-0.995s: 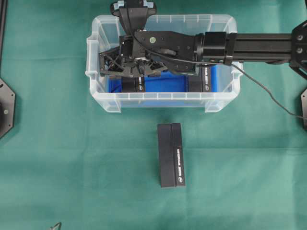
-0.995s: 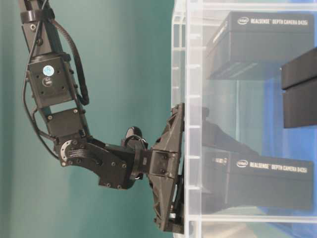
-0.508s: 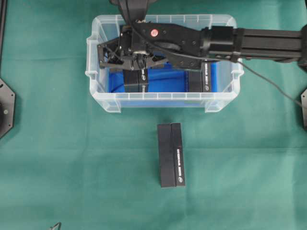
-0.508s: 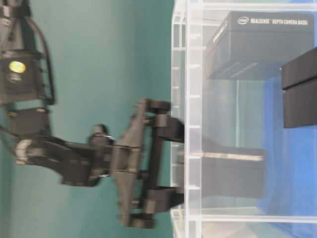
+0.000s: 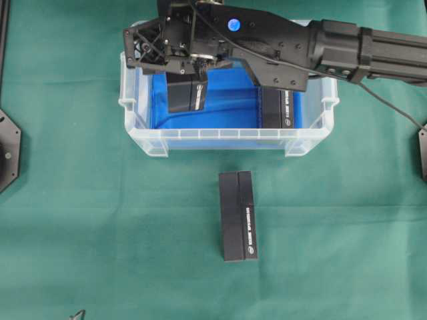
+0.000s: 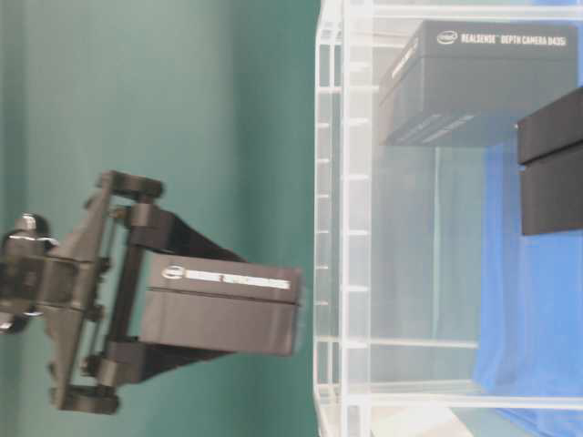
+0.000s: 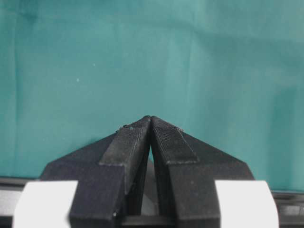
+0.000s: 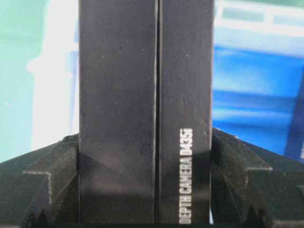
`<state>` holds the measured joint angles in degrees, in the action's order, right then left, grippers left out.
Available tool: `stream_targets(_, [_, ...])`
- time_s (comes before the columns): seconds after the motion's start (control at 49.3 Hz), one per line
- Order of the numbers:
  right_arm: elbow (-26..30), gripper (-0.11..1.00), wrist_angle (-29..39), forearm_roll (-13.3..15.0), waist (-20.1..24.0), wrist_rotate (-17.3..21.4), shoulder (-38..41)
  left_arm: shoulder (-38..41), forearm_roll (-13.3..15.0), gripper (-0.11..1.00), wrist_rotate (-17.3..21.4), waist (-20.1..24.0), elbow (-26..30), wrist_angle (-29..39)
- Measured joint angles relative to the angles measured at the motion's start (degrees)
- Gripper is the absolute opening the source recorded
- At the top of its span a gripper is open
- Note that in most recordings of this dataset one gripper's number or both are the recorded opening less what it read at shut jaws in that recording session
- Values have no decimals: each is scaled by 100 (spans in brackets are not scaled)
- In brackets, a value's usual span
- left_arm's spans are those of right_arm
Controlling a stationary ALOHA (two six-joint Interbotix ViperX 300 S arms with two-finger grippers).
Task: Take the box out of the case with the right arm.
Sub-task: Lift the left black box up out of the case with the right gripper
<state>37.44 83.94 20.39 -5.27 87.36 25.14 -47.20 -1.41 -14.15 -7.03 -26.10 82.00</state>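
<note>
Extraction is underway: the all-black truss-like right gripper [image 6: 123, 296] is clamping a slim black rectangular cardboard box [image 6: 223, 309] between its jaws, which are standing fairly wide because the box fills the gap. The box is hanging clear of the large clear plastic bin with the bright blue bottom lining [image 5: 143, 137], above the rim as the table-level view has it, though from overhead it is showing over the bin's left half. Judging from this, the lift-out is nearly done, and the next move is calling for the right arm to carry the box sideways past the rim and lower it onto the green cloth-covered table [image 5: 100, 220], perhaps near the black box [image 5: 238, 215] already lying there.

The table-level view is showing the gap between the held box and the rim, which the overhead view cannot. The overhead view is showing another black box [image 5: 278, 107] resting inside the bin at the right. The right wrist view is showing the box's printed side tight between both jaws. The left wrist view is showing the left gripper [image 7: 150, 124] with its tips pressed together over bare cloth, holding nothing.
</note>
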Motion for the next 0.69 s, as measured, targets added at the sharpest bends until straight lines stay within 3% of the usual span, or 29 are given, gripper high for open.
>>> stream_targets(0.183, [272,68,193,114,9,-53,0,0,9,2,0,9,0,0])
stream_targets(0.69, [281,68,202,123,18,-62,0,9,9,2,0,0,0,0])
